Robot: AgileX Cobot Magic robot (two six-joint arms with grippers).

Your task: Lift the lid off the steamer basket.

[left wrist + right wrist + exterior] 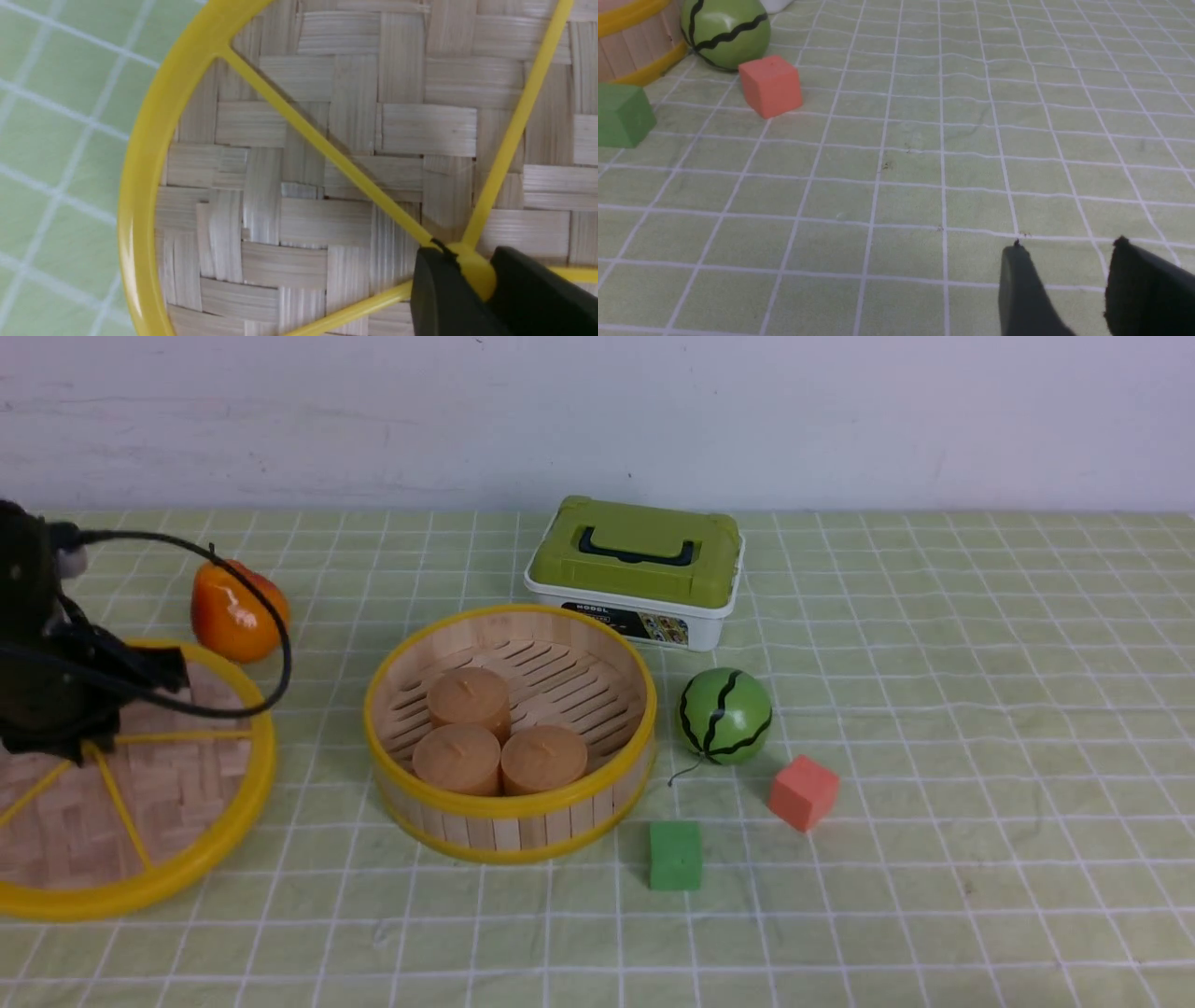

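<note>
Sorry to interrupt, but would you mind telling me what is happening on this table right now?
The left claw is closed on the centre of the lid, which sits off to the left of the steamer basket, not covering it. The basket stands open with three brown cylinders inside. The right claw is open above the tablecloth, holding nothing.

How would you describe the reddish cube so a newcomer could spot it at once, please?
Find the open steamer basket in the middle. Right of it sits a striped green ball; the cube lies right of that, nearer the robot. It is salmon-red, while the neighbouring block is green.
</note>
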